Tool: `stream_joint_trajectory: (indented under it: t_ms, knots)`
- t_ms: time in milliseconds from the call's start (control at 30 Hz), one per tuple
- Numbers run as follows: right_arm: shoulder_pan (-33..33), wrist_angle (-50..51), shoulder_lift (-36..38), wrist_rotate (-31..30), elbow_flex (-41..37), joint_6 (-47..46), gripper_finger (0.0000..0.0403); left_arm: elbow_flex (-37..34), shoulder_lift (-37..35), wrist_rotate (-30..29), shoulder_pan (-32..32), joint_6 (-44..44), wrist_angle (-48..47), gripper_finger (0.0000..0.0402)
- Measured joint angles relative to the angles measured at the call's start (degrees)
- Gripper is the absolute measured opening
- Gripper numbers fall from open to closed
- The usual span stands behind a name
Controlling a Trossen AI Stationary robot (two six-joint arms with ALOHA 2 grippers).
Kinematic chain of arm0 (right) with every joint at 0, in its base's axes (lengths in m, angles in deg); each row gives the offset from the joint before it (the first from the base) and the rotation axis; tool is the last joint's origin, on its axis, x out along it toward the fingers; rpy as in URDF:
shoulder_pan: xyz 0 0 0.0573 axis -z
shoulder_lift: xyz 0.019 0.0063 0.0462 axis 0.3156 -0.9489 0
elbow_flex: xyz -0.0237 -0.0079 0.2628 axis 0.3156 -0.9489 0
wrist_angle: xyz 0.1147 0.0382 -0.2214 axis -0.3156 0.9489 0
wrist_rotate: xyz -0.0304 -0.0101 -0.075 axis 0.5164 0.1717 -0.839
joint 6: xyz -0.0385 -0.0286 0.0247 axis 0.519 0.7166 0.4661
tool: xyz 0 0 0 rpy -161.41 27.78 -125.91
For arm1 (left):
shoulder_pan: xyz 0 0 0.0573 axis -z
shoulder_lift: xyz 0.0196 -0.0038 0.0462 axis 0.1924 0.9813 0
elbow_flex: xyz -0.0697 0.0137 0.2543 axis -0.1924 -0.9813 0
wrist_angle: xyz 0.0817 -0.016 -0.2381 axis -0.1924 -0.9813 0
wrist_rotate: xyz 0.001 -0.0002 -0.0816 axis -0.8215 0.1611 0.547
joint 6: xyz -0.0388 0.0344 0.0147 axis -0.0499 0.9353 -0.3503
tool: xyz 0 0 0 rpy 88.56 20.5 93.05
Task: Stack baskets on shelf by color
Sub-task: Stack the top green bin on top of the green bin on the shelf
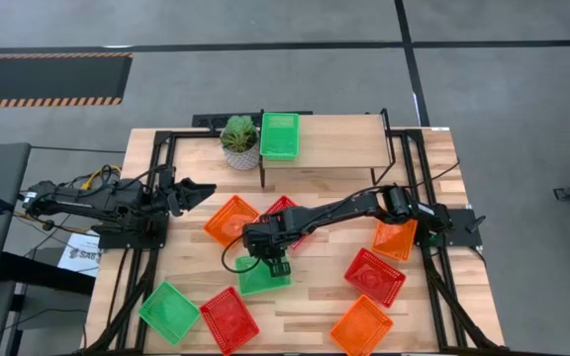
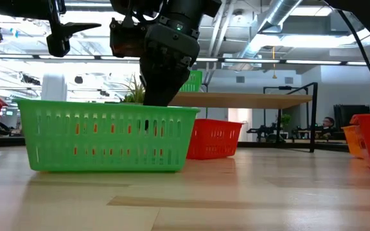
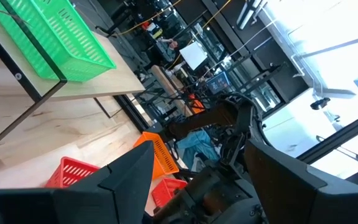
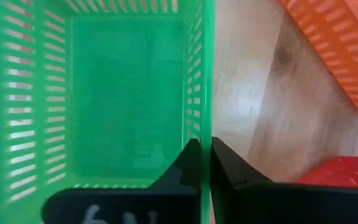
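The right hand (image 1: 271,265) is down at a green basket (image 1: 263,277) in the middle of the table (image 1: 305,307), a little toward the front. Its two fingers (image 4: 194,163) are pressed together on the basket's side wall, one inside and one outside, so the hand is closed on this basket. The basket stands flat on the table.

The left hand (image 1: 198,193) hangs over the left side of the table, above the wood, with its fingers spread and nothing between them.

On the shelf (image 1: 339,138) at the back of the table one green basket (image 1: 279,135) stands at the left end. A small plant (image 1: 239,141) in a white pot is just beside it, on the table.

The other baskets lie loose on the table. An orange one (image 1: 231,219) and a red one (image 1: 283,210) are just behind the right hand, and the arm covers part of the red one. At the front left there are a green one (image 1: 169,311) and a red one (image 1: 229,318), touching each other. On the right side I see an orange one (image 1: 395,238), a red one (image 1: 374,276) and, at the front, another orange one (image 1: 361,326).
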Motion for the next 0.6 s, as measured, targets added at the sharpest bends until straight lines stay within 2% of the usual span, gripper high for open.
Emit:
stream_joint_trajectory:
  t_ms: [267, 467, 600]
  knots:
    - [0.5, 2.0, 2.6, 1.5, -0.1, -3.2, 0.0008, 0.0, 0.0, -0.1, 0.0, -1.5, 0.0, 0.0240]
    - [2.3, 7.5, 10.7, 2.9, -0.1, -6.3, 0.0005, 0.0, 0.0, -0.1, 0.0, -2.5, 0.5, 0.0240]
    - [4.4, 11.5, 17.5, 2.8, -0.1, -11.5, 0.0004, 0.0, 0.0, -0.1, 0.0, -2.6, 0.7, 0.0240]
